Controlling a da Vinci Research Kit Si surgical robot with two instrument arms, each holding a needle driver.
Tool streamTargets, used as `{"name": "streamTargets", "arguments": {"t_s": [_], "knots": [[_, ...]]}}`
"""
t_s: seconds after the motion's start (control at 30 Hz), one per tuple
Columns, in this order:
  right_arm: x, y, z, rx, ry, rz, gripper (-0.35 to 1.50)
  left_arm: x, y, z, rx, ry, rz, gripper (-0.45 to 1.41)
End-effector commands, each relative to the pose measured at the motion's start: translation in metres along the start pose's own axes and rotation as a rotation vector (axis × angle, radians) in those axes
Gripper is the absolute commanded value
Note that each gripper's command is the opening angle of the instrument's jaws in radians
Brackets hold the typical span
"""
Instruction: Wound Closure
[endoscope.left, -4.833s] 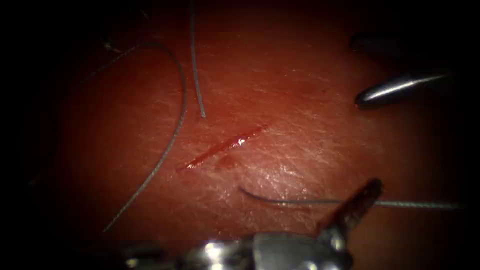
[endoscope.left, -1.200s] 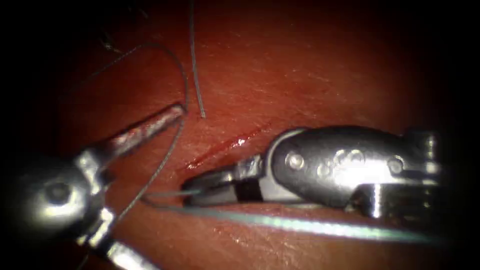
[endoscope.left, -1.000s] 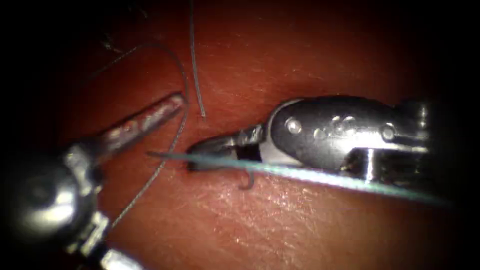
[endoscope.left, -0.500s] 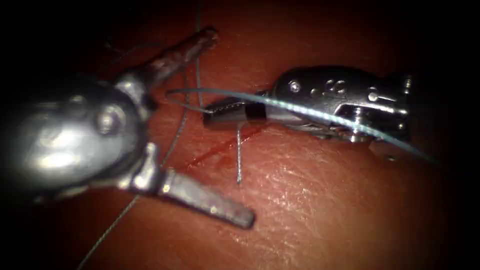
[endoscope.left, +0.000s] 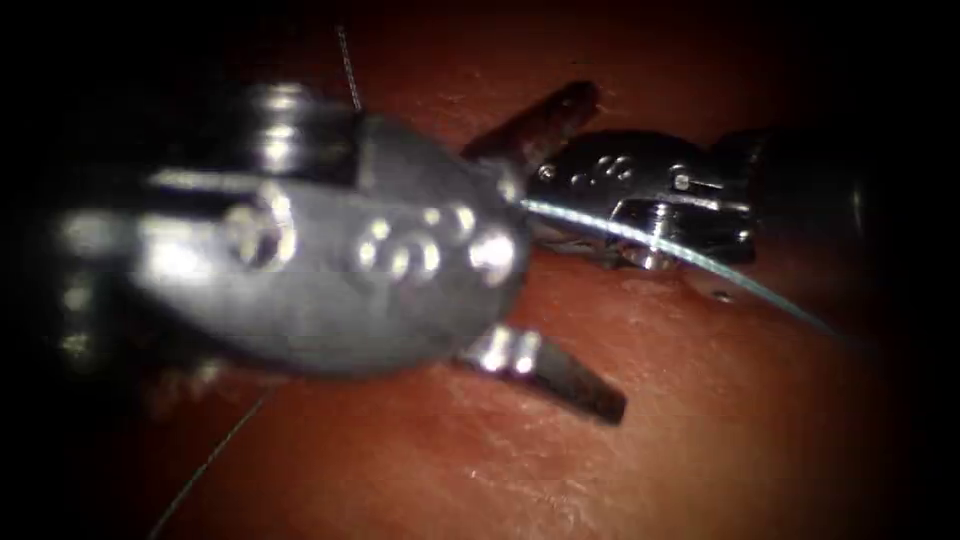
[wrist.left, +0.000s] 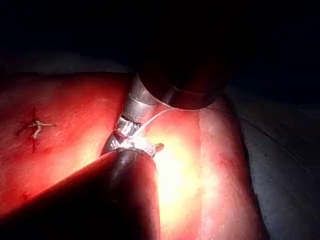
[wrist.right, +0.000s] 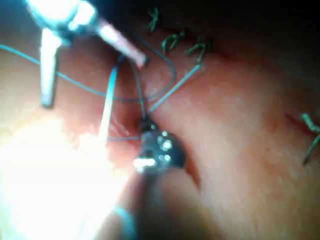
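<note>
My left tool's head looms large over the middle of the tissue. The left gripper is wide open, one jaw pointing up and right and the other down and right, holding nothing. The right tool's body lies just beyond, between those spread jaws. Its tip is hidden behind the left tool's head. In the right wrist view the right gripper is shut on the thread. A taut length of thread runs from the right tool down to the right.
A slack strand of thread lies on the tissue at the lower left, and another at the top. Several tied stitches sit beyond the tools, one more further along, and one in the left wrist view.
The right tool has carried the thread upward, across the cut. The left tool has swung in from the left with jaws spread and now covers the cut.
</note>
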Motion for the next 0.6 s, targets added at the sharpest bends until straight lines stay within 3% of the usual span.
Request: {"name": "streamTargets", "arguments": {"t_s": [0.03, 0.6], "knots": [[-0.0001, 0.0001, 0.0013, 0.006, -0.003, 0.000, -0.35, -0.0002, 0.0003, 0.0009, -0.001, -0.005, 0.007, 1.08], [-0.0007, -0.0001, 0.0025, 0.016, -0.011, 0.013, -0.35, 0.0011, 0.0006, 0.0043, 0.056, -0.128, 0.092, 0.99]]}}
